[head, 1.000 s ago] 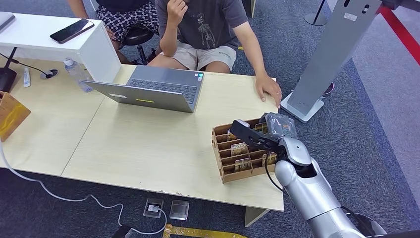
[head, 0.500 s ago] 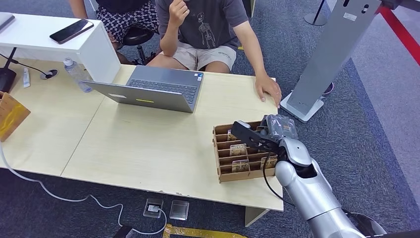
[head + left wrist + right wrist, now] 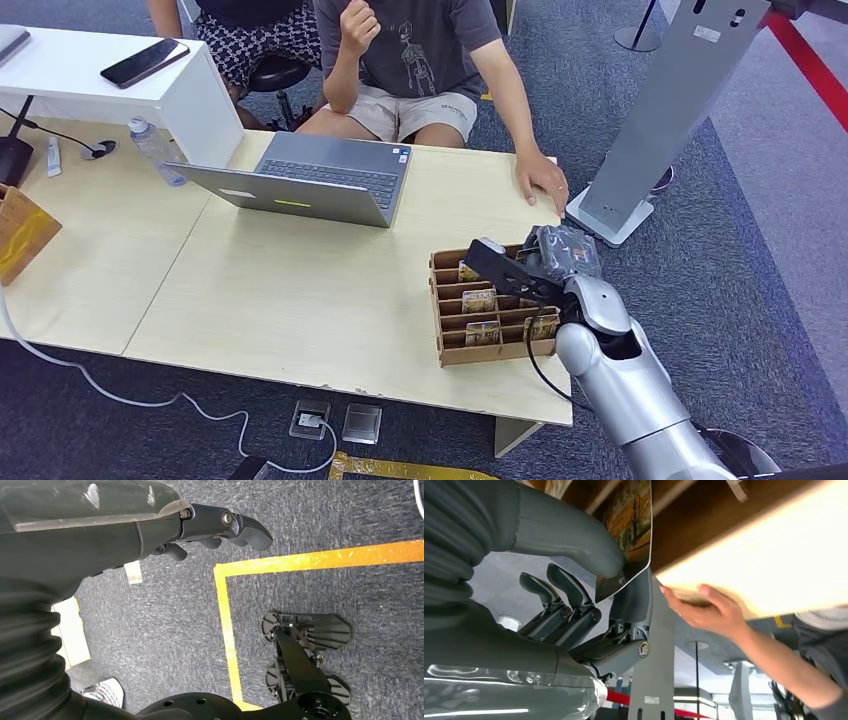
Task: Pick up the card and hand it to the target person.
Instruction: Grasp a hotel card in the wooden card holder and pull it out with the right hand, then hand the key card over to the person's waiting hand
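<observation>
1. Barely anything shifts compared with a second ago: the right hand (image 3: 545,262) stays parked over the far right end of the wooden card rack (image 3: 445,290), maybe sliding a hair toward the person, and the rack's near corner looks nudged a touch inward on the table (image 3: 300,290). The seated person's hand (image 3: 542,180) stays flat on the table edge just beyond the rack.

2. What that means, as far as I can judge: we're right at the pick. The wrist view shows the card (image 3: 626,535) pinched between the thick grey thumb (image 3: 574,535) and a dark finger behind it, so the grasp looks made, but the card's top part still sits against the rack's wooden slats. So I'd call it gripped, not lifted clear yet. The handover is still all to do.

3. The card itself: thin, glossy, with an autumn-looking picture in oranges and browns, rounded corner, slightly bowed where the thumb presses. More cards like it stand in the other slots (image 3: 482,300).

4. The left hand (image 3: 200,527) hangs down by the carpet, fingers curled in and holding nothing.

5. Next up is probably pulling the card straight out, then reaching toward the person's hand, which is near.
</observation>
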Controlling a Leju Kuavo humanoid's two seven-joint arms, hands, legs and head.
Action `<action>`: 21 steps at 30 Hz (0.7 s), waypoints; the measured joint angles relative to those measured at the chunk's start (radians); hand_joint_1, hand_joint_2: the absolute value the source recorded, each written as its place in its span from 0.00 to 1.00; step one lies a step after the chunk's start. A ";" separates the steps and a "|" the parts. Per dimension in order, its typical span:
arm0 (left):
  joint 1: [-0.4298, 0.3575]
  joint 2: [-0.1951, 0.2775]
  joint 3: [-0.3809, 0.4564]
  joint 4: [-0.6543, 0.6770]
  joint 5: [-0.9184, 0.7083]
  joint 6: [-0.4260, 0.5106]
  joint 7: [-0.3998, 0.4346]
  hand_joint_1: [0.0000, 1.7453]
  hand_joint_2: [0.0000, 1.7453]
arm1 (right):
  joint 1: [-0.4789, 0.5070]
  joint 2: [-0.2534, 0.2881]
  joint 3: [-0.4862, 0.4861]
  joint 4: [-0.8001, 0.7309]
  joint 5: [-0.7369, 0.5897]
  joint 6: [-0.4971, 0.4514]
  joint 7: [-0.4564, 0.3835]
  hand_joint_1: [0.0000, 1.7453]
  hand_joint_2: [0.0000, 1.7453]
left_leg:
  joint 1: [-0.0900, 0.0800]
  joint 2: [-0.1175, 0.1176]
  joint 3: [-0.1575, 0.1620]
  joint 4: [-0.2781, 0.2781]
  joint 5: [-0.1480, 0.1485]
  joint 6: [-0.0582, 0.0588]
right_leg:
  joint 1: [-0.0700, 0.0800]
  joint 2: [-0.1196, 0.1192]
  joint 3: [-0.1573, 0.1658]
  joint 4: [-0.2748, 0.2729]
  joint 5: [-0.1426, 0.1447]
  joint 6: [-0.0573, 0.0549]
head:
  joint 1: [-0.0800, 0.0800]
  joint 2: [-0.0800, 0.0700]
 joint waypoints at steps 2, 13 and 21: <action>0.002 0.000 0.000 0.000 0.002 -0.001 -0.001 0.00 1.00 | 0.003 -0.007 -0.006 -0.050 -0.001 0.000 0.009 0.96 1.00 | 0.000 0.000 0.000 0.000 0.000 0.000 | 0.000 0.000 0.000 0.000 0.000 0.000 | 0.000 0.000; 0.008 0.000 0.000 0.000 0.007 -0.002 -0.008 0.00 1.00 | 0.007 -0.062 -0.047 -0.346 0.005 -0.020 0.016 0.96 1.00 | 0.000 0.000 0.000 0.000 0.000 0.000 | 0.000 0.000 0.000 0.000 0.000 0.000 | 0.000 0.000; 0.006 0.000 -0.003 0.000 -0.008 -0.008 -0.007 0.00 1.00 | -0.053 -0.082 -0.058 -0.461 -0.033 -0.046 -0.015 0.96 1.00 | 0.000 0.000 -0.001 0.000 0.000 0.000 | 0.000 0.000 0.000 0.000 0.000 0.000 | -0.001 0.000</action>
